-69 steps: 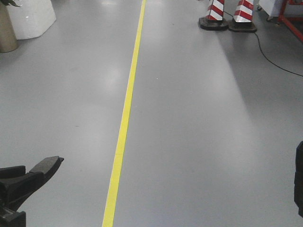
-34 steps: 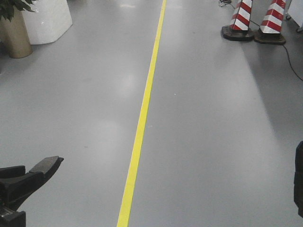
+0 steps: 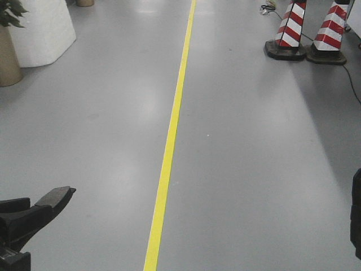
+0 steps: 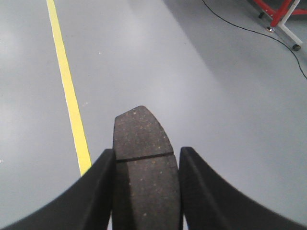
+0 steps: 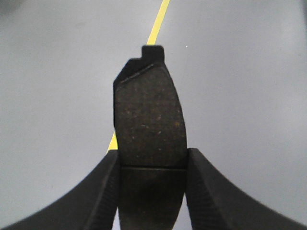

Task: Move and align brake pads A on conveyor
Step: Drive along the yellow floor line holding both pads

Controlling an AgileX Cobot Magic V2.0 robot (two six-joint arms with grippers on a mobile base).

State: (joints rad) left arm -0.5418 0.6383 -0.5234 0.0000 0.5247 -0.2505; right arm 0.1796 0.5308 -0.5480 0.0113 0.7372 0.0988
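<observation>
Both grippers hang over a bare grey floor; the conveyor is out of view. In the left wrist view my left gripper (image 4: 146, 152) is shut on a grey-brown speckled brake pad (image 4: 141, 132), whose centre groove lies level with the fingertips. In the right wrist view my right gripper (image 5: 152, 152) is shut on a darker brake pad (image 5: 148, 112) with a notched backing plate at its far end. The front view shows the left gripper (image 3: 42, 204) at the bottom left and a dark part of the right arm (image 3: 356, 217) at the right edge.
A yellow floor line (image 3: 169, 152) runs away down the middle. Two red-and-white cones (image 3: 290, 31) (image 3: 331, 34) stand at the far right with a cable (image 3: 352, 79) beside them. A white block (image 3: 42, 28) and a plant pot (image 3: 7, 56) stand far left. A red frame (image 4: 283, 12) is in the left wrist view.
The floor scene has slid right in the front view: the yellow line and cones shifted right and the white block came nearer. Both grippers keep their place in the view.
</observation>
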